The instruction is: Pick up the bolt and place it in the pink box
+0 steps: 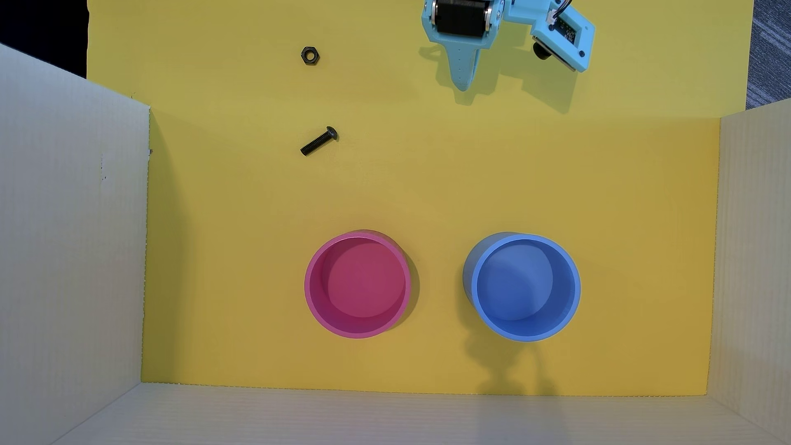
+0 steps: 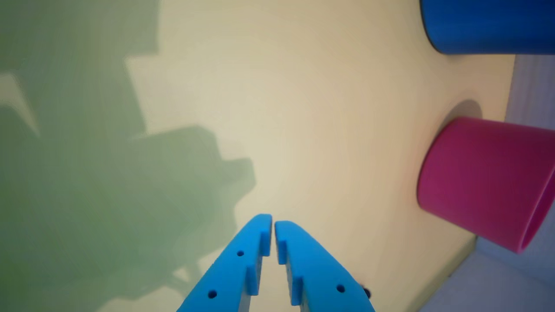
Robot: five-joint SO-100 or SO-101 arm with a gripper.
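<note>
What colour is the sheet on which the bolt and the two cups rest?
Yellow. The sheet shows best in the overhead view; the wrist view washes it out to pale cream.

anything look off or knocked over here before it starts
Nothing stands out. The pink box and blue container both stand upright and empty, the bolt and hex nut lie loose on the yellow mat, and the gripper hangs clear, jaws nearly closed.
</note>
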